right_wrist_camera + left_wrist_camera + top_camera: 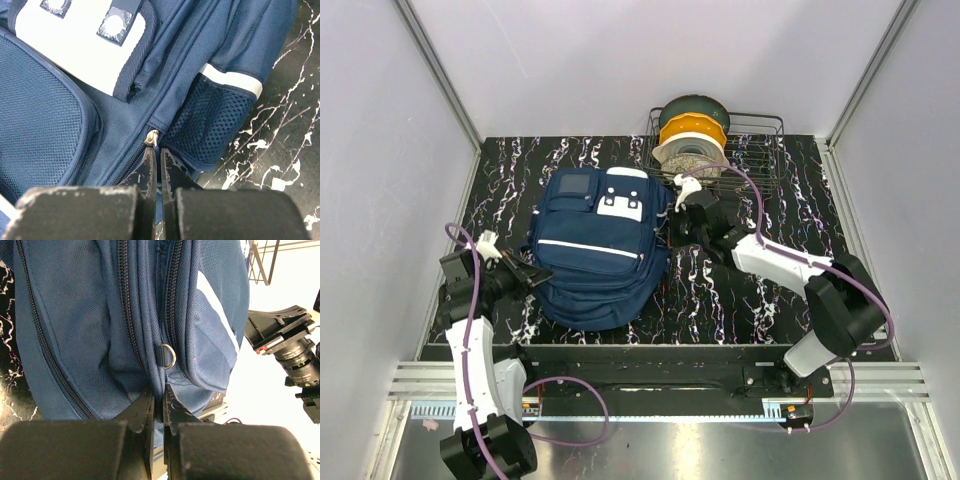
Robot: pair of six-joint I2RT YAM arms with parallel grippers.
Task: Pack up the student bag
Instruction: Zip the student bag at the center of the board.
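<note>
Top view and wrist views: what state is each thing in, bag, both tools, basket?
student bag: lying flat, closed
left tool: shut on the student bag's side seam
right tool: shut, tips at a zip pull
wire basket: upright, holding stacked dishes

The large navy blue fabric backpack [600, 250] shows white patches at its 12 o'clock end, a thin white stripe across its middle and a navy mesh side pocket [210, 120]. The black tabletop [720, 290] is veined with white marble streaks. At the backpack's 1 o'clock, a dark wire basket [765, 140] holds a dark green dish [693, 108], a yellow-orange dish [692, 130] and whitish dishes. Purple cables [470, 330] run along the black-and-white arms.
</note>
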